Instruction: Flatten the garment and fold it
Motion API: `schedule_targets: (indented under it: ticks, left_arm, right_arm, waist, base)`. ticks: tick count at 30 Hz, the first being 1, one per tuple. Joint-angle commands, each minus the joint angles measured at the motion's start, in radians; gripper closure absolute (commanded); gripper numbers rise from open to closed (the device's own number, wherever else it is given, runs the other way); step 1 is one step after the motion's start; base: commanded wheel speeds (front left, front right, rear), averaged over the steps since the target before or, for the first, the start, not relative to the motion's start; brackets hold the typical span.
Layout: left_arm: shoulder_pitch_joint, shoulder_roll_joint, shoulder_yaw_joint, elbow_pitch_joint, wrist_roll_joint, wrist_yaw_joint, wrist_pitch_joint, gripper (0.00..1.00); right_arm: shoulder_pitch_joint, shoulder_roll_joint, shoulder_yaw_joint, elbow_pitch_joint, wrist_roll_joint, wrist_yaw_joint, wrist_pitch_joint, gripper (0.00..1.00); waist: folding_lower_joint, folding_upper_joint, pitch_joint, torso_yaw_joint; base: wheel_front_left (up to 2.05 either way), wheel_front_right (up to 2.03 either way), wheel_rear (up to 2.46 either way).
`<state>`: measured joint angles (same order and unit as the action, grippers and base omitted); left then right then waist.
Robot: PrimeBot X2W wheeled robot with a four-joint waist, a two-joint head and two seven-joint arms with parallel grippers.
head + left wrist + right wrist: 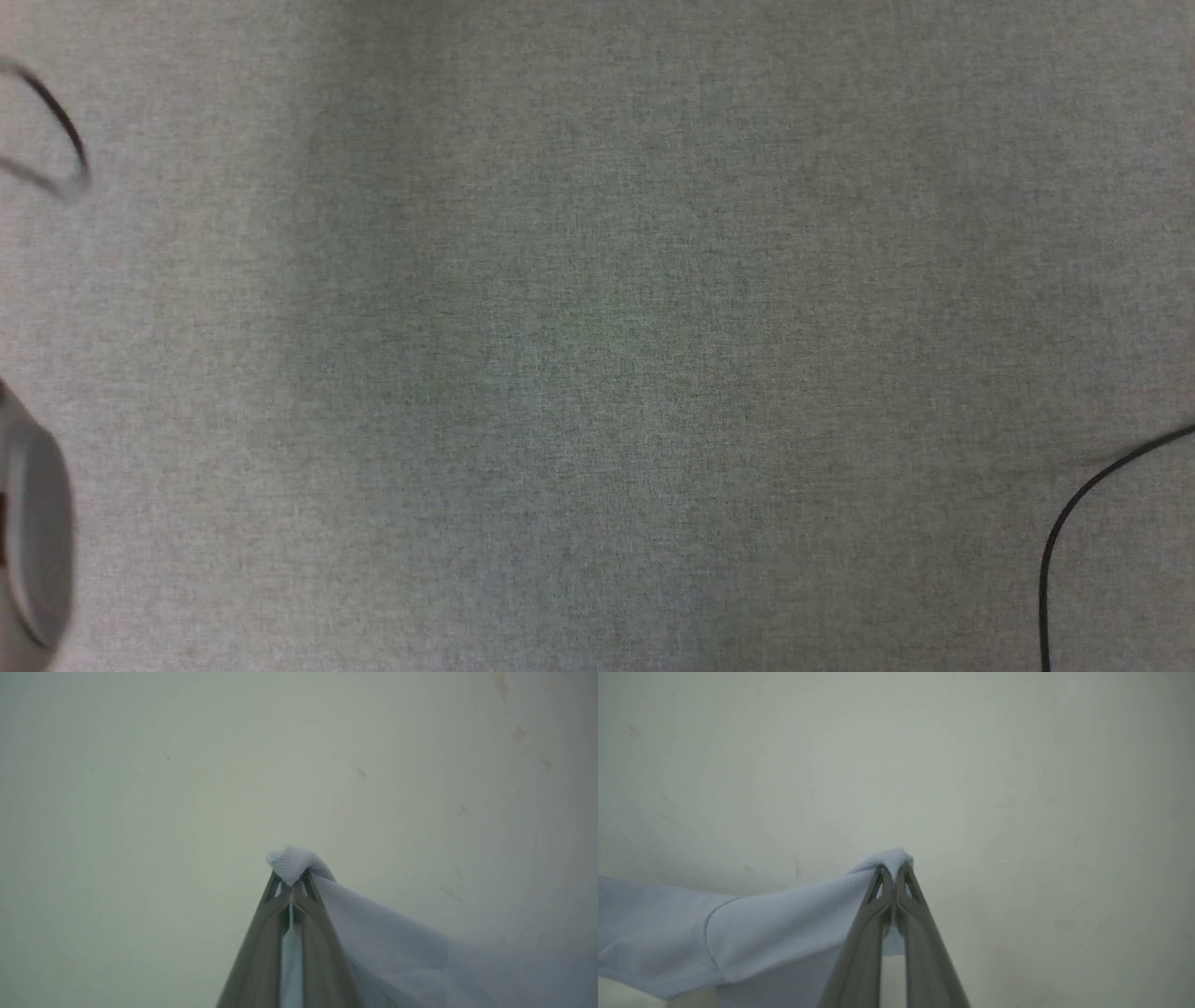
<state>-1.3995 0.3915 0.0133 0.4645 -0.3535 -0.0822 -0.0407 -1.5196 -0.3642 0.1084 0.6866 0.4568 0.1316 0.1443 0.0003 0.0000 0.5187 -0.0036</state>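
Left gripper (292, 884): jaws pressed together on a bunched tip of the shirt (383, 938), which pokes out past the tips, centre of the left wrist frame. The fabric falls away to the lower right of that frame.

Right gripper (893, 872): also clamped on a fold of the shirt. The fabric runs off to the lower left, and a seam (710, 933) shows there.

Judgement: the shirt hangs stretched between my two grippers, lifted for spreading. It is not yet laid flat.

To do this step well:
- Hold both pinches firm and level.
- Draw the arms apart until the top edge is taut but not straining.
- Lower the hem first, so the body lays down without wrinkles.

Pose: in both wrist frames the fingers rise from bottom centre toward a pale, scuffed surface (1017, 788). It is the wall, not the counter.

Head frame: grey woven cloth (597, 336), with a dark cable (1074, 523) at lower right.
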Motion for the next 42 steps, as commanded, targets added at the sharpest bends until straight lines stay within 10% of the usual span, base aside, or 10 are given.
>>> schedule_targets:
  ticks: [1, 19, 42]
  left_arm:
    - [0.077, -0.007, -0.007, 0.022, -0.007, -0.009, -0.020, 1.00]
    - [0.843, 0.005, -0.084, -0.056, 0.016, 0.000, 0.030, 1.00]
    - [1.583, 0.092, -0.035, -0.513, -0.132, 0.074, 0.441, 1.00]
  right_arm:
    - [0.063, -0.006, 0.024, 0.012, 0.021, -0.001, -0.008, 1.00]
    - [0.771, -0.141, 0.139, -0.077, 0.220, -0.001, -0.011, 1.00]
    - [1.501, -0.245, -0.084, -0.440, 0.303, -0.001, 0.367, 1.00]
  waist:
    - [-0.0003, 0.0000, -0.021, 0.006]
    - [-0.0003, 0.0000, -0.325, 0.032]
    - [-0.0003, 0.0000, -0.540, 0.065]
  base:
    - [0.00, 0.00, 0.00]
    - [0.00, 0.00, 0.00]
    - [0.00, 0.00, 0.00]
